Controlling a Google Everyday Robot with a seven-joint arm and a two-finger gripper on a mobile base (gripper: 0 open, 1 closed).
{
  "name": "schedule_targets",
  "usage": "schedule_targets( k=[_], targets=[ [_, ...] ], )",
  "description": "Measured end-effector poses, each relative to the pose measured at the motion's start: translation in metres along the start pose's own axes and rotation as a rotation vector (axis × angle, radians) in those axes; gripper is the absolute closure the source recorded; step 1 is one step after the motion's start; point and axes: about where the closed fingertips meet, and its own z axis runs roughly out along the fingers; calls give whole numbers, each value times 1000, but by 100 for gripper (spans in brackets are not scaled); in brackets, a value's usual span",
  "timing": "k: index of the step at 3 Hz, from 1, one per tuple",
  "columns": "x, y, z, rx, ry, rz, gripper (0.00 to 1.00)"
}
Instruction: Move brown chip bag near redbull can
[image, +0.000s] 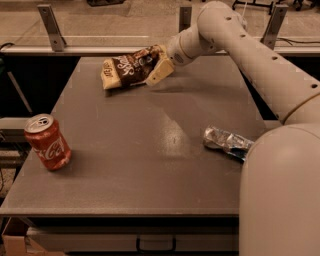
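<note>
Barely started imo: crinkled dark-brown chip bag (129, 71) at 11 o'clock on grey counter (150, 170), tool (160, 73) at its right end, can't tell if clamped. Crushed silver-blue redbull can (227, 142) well apart at 4.

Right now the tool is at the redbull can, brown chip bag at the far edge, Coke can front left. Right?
No. The camera view shows the tool at one end of the brown chip bag, well away from the redbull can lying at the right. Bag and Coke can are as stated.
</note>
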Motion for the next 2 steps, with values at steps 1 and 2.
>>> schedule_targets(
  k=[1, 2],
  targets=[
    [11, -14, 16, 7, -12, 72, 18],
    [19, -19, 25, 5, -18, 124, 41]
  ],
)
